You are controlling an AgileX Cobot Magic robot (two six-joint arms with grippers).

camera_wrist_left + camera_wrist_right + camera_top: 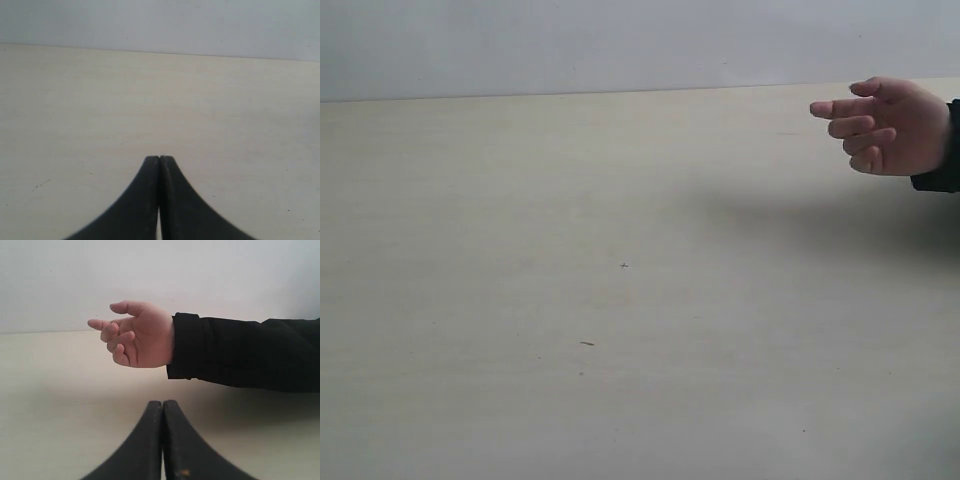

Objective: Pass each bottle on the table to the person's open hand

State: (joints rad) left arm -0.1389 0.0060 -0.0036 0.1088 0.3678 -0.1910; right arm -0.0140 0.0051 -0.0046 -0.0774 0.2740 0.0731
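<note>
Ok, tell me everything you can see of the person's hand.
The person's hand is bare and light-skinned, reaching in from the right edge of the exterior view. Its fingers are loosely curled, the index straighter, the thumb on top. It holds nothing and touches nothing, hanging above the table, where a soft shadow lies under it. A black sleeve covers the wrist and forearm.

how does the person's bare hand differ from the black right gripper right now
The bare light-skinned hand is pale, its fingers loosely curled and partly open; the black right gripper is dark, its jaws pressed shut. The hand shows a thumb and several separate fingers; the gripper shows two smooth tapered jaws. Both hold nothing.
</note>
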